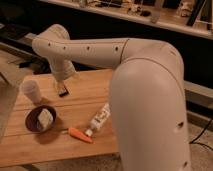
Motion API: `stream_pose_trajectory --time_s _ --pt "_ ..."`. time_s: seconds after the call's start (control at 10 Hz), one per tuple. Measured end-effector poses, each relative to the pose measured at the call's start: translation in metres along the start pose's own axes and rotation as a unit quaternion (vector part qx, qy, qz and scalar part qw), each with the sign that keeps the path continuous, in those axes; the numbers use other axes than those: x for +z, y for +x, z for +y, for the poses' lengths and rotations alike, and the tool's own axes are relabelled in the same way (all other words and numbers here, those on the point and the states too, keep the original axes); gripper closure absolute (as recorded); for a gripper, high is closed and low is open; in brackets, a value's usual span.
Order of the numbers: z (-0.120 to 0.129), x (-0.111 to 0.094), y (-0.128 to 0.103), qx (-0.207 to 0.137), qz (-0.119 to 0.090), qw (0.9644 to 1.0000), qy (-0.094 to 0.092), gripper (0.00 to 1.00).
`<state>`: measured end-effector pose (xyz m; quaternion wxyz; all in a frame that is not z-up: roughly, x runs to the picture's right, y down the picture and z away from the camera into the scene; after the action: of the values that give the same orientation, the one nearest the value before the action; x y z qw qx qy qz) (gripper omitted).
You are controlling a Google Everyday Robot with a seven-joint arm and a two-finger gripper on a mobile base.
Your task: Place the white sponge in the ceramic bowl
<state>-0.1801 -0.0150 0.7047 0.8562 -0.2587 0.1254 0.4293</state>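
Note:
The white sponge [45,119] lies inside the dark maroon ceramic bowl [33,121] at the left front of the wooden table [90,95]. My white arm reaches across from the right. The gripper [61,84] hangs above the table behind and to the right of the bowl, well clear of it and apart from the sponge.
A translucent white cup [31,91] stands behind the bowl at the table's left edge. A small dark object [63,91] lies under the gripper. A white labelled bottle [99,120] and an orange carrot-like piece [80,135] lie to the right of the bowl.

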Motion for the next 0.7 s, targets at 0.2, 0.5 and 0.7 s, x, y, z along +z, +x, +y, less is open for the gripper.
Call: stream_pose_trajectory --time_s 0.2,0.5,0.7 --pt "-0.0003 -0.0002 0.0 0.0 0.0 1.0 0.0 0.27" --pt "-0.0006 0.0008 0.0001 0.001 0.0 1.0 0.0 0.27" --pt "-0.0009 0.0013 0.0003 0.001 0.001 1.0 0.0 0.27"
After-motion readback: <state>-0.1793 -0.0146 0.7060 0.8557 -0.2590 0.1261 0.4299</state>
